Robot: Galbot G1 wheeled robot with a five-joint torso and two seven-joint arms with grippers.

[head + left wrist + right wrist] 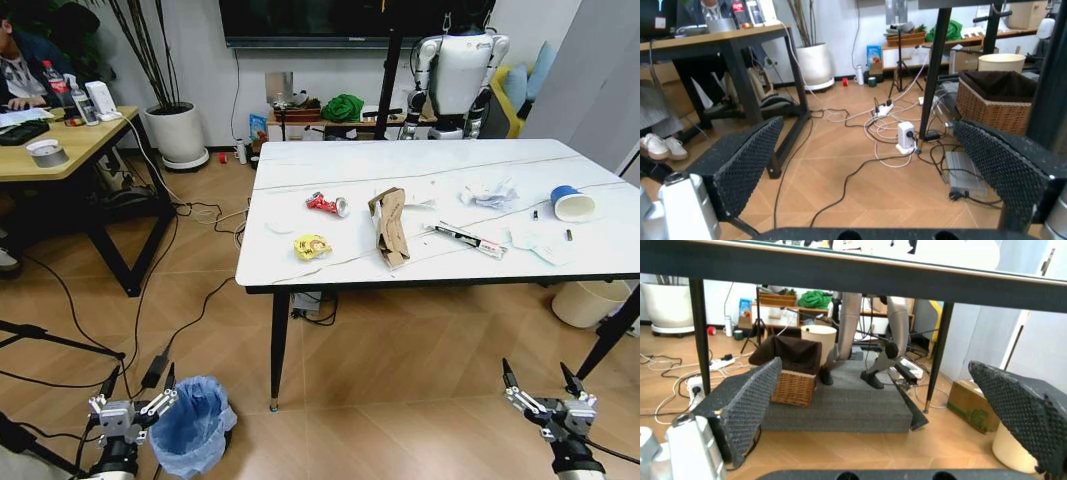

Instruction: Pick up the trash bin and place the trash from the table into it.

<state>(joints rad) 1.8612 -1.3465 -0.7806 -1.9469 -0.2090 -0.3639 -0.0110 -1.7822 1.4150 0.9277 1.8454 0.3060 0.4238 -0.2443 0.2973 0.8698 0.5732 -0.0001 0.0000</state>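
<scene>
I log: left claw [135,406] and right claw [548,398] both apart, low over open floor; trash bin [191,424] near left claw; trash [388,226] across desk [420,160], near front edge.

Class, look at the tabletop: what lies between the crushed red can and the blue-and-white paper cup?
In the head view, between the red can and the paper cup lie the folded cardboard and crumpled white paper.

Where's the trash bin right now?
In the head view, the bin stands on the floor at lower left, beside the left hand, short of the table.
</scene>
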